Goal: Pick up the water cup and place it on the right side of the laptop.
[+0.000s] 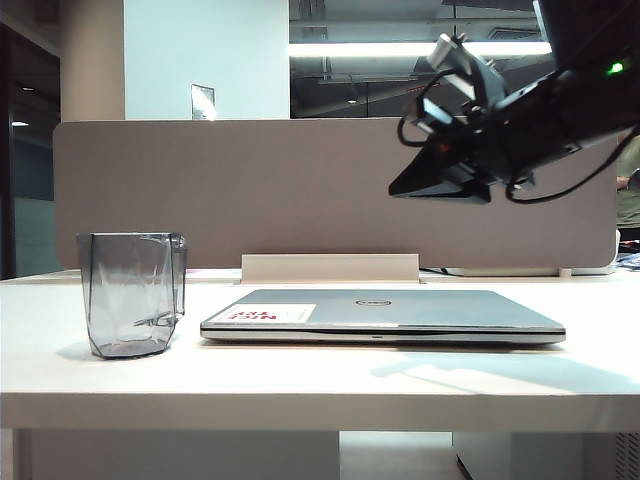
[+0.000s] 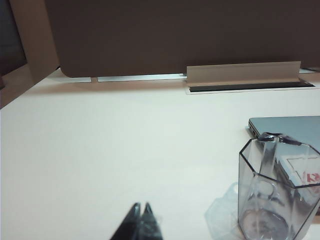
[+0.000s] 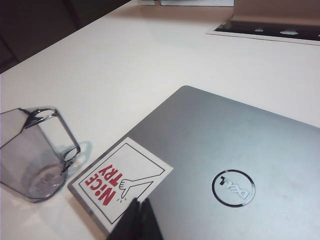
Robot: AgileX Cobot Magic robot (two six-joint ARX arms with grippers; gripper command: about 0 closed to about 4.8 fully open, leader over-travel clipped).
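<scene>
The water cup (image 1: 132,295), a smoky translucent faceted tumbler, stands upright on the white table (image 1: 320,380), just left of the laptop (image 1: 385,312). The laptop lies closed, silver-grey, with a round logo and a white sticker with red print. My right gripper (image 1: 397,188) hangs shut and empty above the laptop. In the right wrist view its tips (image 3: 141,201) sit over the sticker corner of the laptop (image 3: 225,165), the water cup (image 3: 35,155) off to one side. My left gripper (image 2: 141,205) is shut and empty over bare table, apart from the water cup (image 2: 277,190) and the laptop (image 2: 290,127).
A grey partition panel (image 1: 330,190) closes off the back of the table. A raised cable flap (image 1: 330,267) stands right behind the laptop. White table surface extends to the right of the laptop (image 1: 600,330) up to the frame edge.
</scene>
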